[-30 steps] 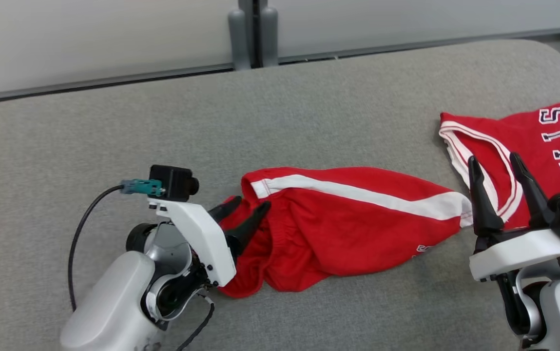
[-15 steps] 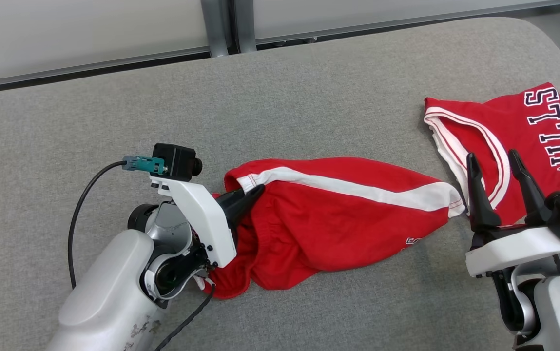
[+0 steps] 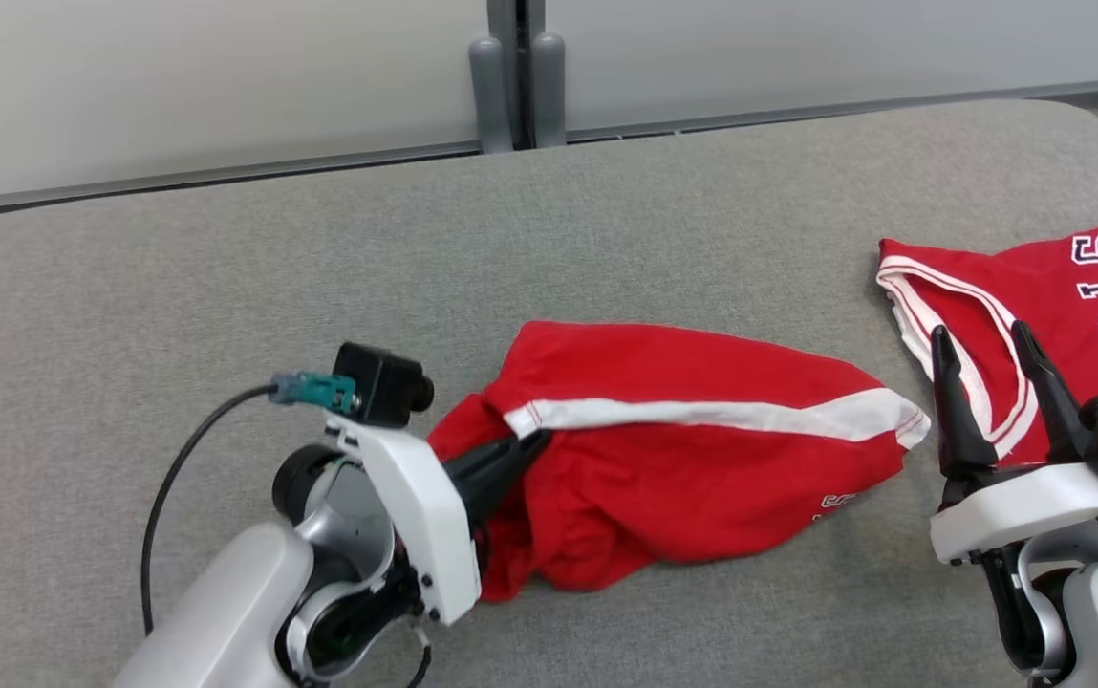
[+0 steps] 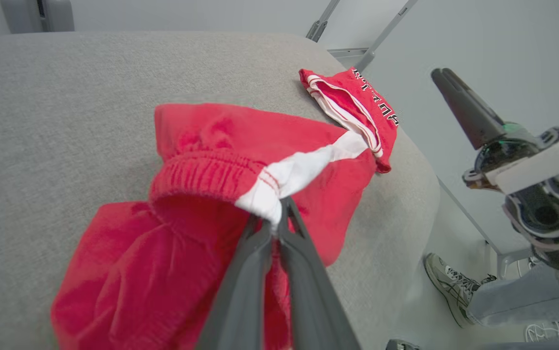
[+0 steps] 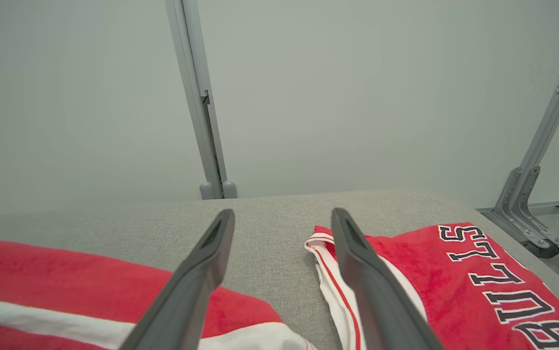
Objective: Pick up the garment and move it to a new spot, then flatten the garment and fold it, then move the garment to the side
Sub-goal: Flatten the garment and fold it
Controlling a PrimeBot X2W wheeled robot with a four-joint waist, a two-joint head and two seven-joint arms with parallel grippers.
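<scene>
Pinching red shorts (image 3: 701,487) (at white stripe (image 4: 303,167)).

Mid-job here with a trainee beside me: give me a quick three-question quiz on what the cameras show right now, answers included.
1. True or false: the right gripper is shut on the jersey.
2. Where does the left gripper grip the red shorts? A) the end of the white stripe at the waistband; B) a leg hem; C) the small print.
3. Fill in: the jersey's lettering reads ____.
Key: 1 false, its jaws stand open and hold nothing. 2 A. 3 BULLS.
</scene>
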